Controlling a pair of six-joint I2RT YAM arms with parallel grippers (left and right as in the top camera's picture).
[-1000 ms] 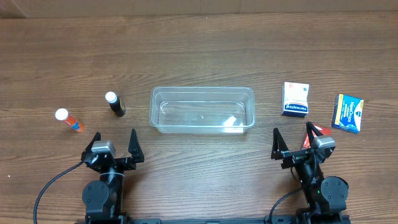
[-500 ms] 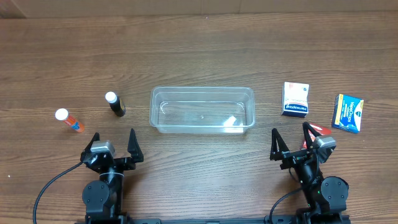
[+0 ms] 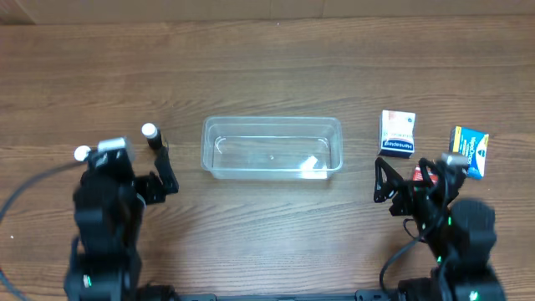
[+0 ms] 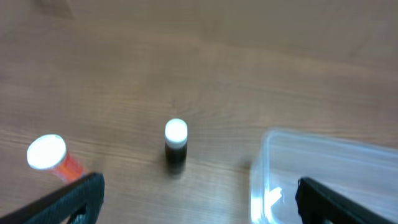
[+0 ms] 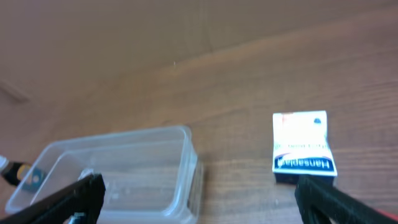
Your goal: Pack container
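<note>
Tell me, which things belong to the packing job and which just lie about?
Job: clear plastic rectangular tub; likely contents: white-capped black tube; white-capped orange tube; white-and-blue cardboard box; blue-and-yellow cardboard box.
Lying about: nothing for sure; small red item, partly hidden, unclear.

The left arm (image 3: 104,209) and the right arm (image 3: 458,230) stand folded at the near edge, wrists tipped forward and down, the left gripper (image 4: 199,186) and the right gripper (image 5: 199,186) each with black fingers (image 4: 74,196) spread wide apart, holding nothing.
</note>
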